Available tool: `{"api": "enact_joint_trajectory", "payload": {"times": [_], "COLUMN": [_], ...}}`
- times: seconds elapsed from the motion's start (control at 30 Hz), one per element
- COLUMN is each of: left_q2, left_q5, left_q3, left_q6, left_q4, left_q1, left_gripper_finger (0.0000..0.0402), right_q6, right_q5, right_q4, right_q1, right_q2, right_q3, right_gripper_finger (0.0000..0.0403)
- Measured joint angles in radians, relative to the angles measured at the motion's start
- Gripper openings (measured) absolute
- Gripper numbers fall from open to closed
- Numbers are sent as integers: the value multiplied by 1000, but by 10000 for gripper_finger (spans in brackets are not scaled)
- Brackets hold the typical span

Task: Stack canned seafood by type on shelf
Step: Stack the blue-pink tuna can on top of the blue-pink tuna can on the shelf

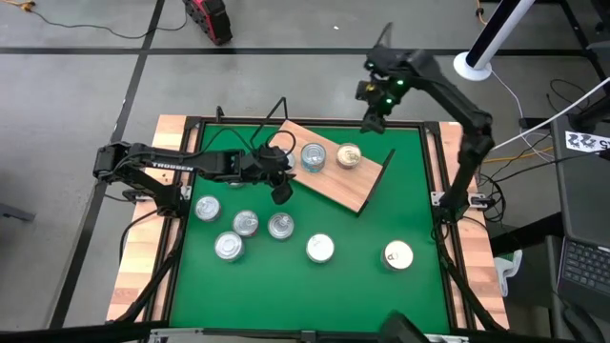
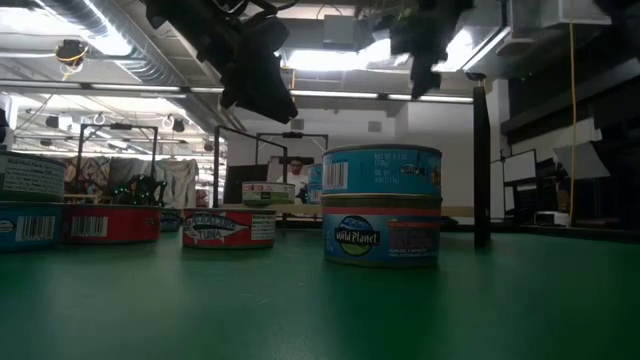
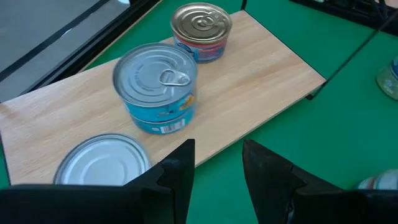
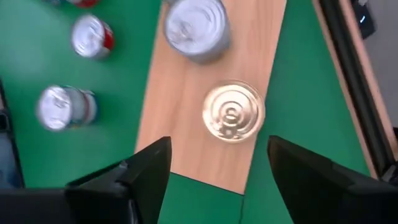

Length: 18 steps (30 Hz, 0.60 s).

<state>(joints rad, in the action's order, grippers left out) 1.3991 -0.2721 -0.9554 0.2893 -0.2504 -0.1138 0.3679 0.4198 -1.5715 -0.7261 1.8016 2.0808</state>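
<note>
Nearest tins: a two-high stack (image 2: 381, 205) stands closest to the low camera, the two labels different.
Left gripper: the left gripper (image 3: 217, 177) hangs over the near edge of the shelf (image 3: 261, 81), fingers parted with nothing between them; it looks placed to tend the tins there.
Shelf load: a blue-labelled stack (image 3: 157, 87) sits mid-board, a silver lid (image 3: 102, 163) just beside the fingers, and a gold-topped tin (image 3: 201, 28) apart at the far end, kept separate as a different kind.
Loose tins: at least six tins, among them one (image 1: 245, 223) below the left arm and one (image 1: 397, 254) off to the right, lie on the green mat (image 1: 400, 210), not yet shelved.
Right gripper: the right gripper (image 4: 217, 171) is above the gold-topped tin, jaws wide and empty, passing quickly over it.
</note>
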Motion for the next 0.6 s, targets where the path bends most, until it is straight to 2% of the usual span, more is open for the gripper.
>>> {"api": "enact_joint_trajectory", "payload": {"times": [0.13, 0.27, 0.4, 0.6], "left_q2": [0, 0, 0, 0], "left_q5": [1, 0, 1, 0], "left_q3": [0, 0, 0, 0], "left_q6": [0, 0, 0, 0], "left_q4": [1, 1, 3, 5], "left_q1": [20, 40, 60, 93], "left_gripper_finger": [129, 129, 129, 129], "right_q6": [-68, -121, -205, -467], "right_q5": [0, 0, -7, -48], "right_q4": [3, 1, 35, 265], "right_q1": [54, 146, 266, 448], "right_q2": [-125, -268, -423, -662], "right_q3": [-22, -131, -312, -653], "right_gripper_finger": [264, 264, 264, 264]}}
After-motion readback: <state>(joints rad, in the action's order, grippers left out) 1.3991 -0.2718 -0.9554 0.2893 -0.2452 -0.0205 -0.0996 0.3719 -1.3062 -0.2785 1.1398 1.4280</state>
